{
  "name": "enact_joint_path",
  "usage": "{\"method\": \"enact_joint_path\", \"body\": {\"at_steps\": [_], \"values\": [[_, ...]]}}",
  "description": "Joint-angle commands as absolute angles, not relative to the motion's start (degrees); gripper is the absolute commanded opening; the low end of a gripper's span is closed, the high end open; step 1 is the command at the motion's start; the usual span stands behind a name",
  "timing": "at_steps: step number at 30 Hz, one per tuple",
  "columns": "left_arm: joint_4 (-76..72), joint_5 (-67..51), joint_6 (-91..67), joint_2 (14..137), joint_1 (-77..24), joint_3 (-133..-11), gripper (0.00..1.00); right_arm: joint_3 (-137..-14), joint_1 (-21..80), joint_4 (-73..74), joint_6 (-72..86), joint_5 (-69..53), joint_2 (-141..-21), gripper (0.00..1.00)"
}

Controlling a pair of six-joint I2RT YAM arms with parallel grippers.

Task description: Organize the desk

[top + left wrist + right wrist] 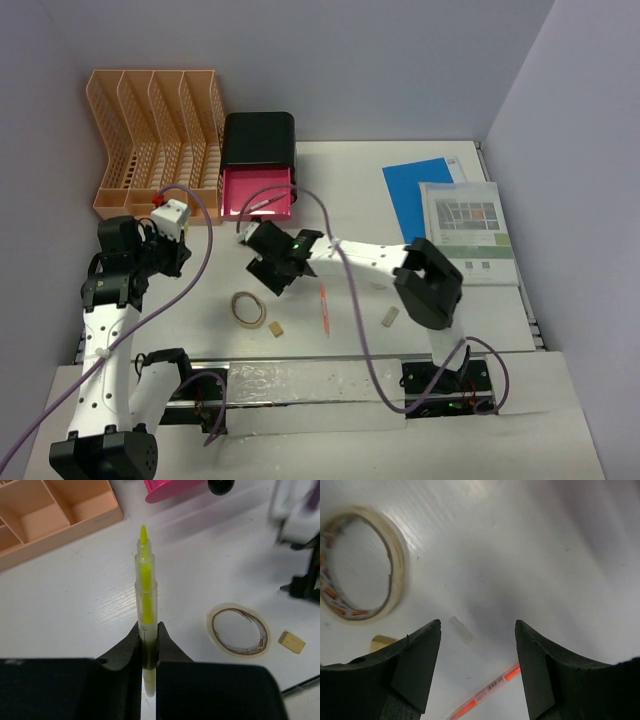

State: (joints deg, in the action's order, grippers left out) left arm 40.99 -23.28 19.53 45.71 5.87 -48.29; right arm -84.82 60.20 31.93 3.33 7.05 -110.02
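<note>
Left wrist view: the left hand pinches a highlighter near its tail; it looks light, stiff and likely slick. The right hand gapes wide and empty above the hard, smooth surface under both arms.

The highlighter's lower end sticks out below the left gripper's fingertips. Rack and drawer are cut off at that view's top edge, and a blurred shape at its right is perhaps the right arm. In the right wrist view the tape is cropped, and pen and block are partly covered by the right gripper.
</note>
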Motion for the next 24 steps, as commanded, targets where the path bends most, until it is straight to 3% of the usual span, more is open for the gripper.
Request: {"method": "enact_joint_path", "body": {"at_steps": [1,17,19,22,24], "values": [[37.42,-22.55,18.42,45.73,6.4,-47.96,0.0,-91.9,61.52,40.88,-3.16,8.36,-115.27,0.68],[37.3,-24.67,18.48,47.08,6.71,-48.58,0.0,-88.05,61.61,39.29,-4.96,1.58,-118.3,0.62],[37.56,-24.87,18.54,47.02,6.77,-48.69,0.0,-89.16,61.55,39.11,-5.34,1.19,-120.09,0.56],[37.72,-24.7,18.73,46.76,6.77,-48.69,0.0,-90.51,61.52,39.94,-5.33,0.75,-121.56,0.29],[37.89,-24.71,18.82,46.83,6.78,-48.7,0.0,-90.03,61.52,40.24,-4.97,1.25,-121.04,0.19]]}}
